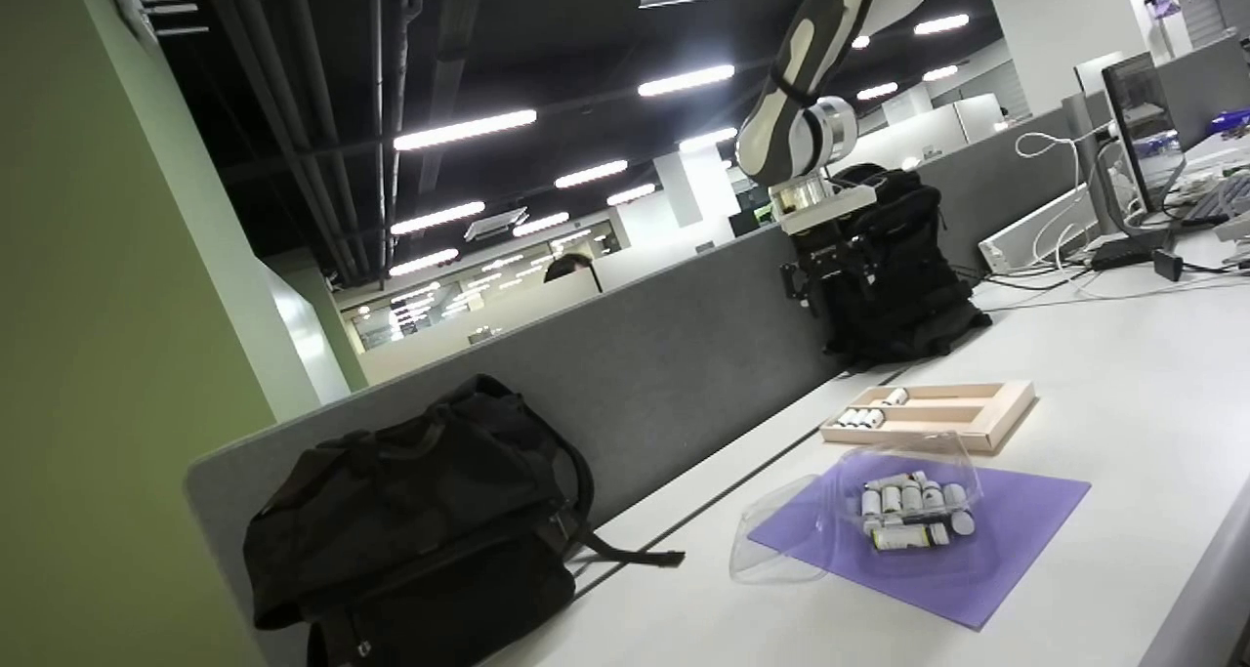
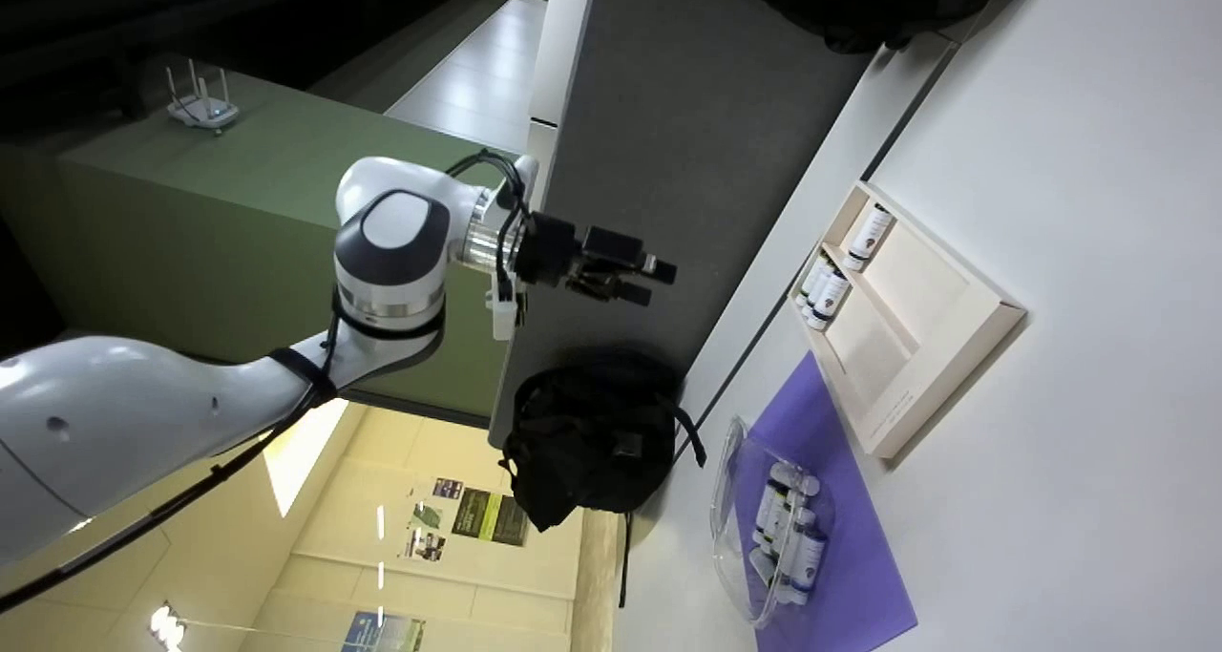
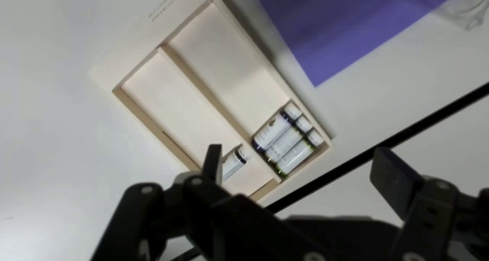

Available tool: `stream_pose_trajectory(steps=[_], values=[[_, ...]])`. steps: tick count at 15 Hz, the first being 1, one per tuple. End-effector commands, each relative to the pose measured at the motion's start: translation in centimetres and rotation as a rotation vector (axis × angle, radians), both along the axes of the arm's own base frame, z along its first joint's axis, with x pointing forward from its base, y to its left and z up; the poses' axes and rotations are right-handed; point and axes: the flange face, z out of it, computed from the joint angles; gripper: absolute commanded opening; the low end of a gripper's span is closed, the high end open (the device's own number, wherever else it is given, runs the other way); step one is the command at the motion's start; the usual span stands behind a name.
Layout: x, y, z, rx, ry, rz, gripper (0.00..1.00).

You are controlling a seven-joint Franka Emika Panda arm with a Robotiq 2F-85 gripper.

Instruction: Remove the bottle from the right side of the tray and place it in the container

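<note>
The light wooden tray lies on the white table, also in an exterior view and the wrist view. It has two long compartments. One holds a single white-labelled bottle lying at its end; in the wrist view a finger partly covers this bottle. The other holds three bottles side by side, at the same end. The clear plastic container stands open on the purple sheet with several bottles inside. My gripper is open, empty and high above the table.
The purple sheet lies beside the tray. A grey partition runs along the table's back. Black backpacks lean against it, one near the gripper. A monitor and cables stand farther along the table.
</note>
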Motion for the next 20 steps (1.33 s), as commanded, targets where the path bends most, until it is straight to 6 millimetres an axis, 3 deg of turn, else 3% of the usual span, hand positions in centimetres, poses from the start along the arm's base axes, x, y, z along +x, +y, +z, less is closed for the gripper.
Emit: stream_pose_trajectory(steps=[1,3,9,10,14,18,20], values=[[1.1,-1.2,0.0,-0.014,-0.012,-0.041,1.00],[1.7,-2.0,-0.6,-0.021,-0.013,-0.044,1.00],[1.6,-1.2,-0.8,-0.018,-0.009,-0.032,1.00],[1.9,-3.1,-0.6,-0.022,-0.083,-0.141,1.00],[2.5,-9.4,-1.7,0.046,-0.205,-0.295,1.00],[3.4,-14.2,-6.2,0.072,-0.327,-0.484,1.00],[4.1,-15.4,-8.2,0.088,-0.389,-0.565,1.00]])
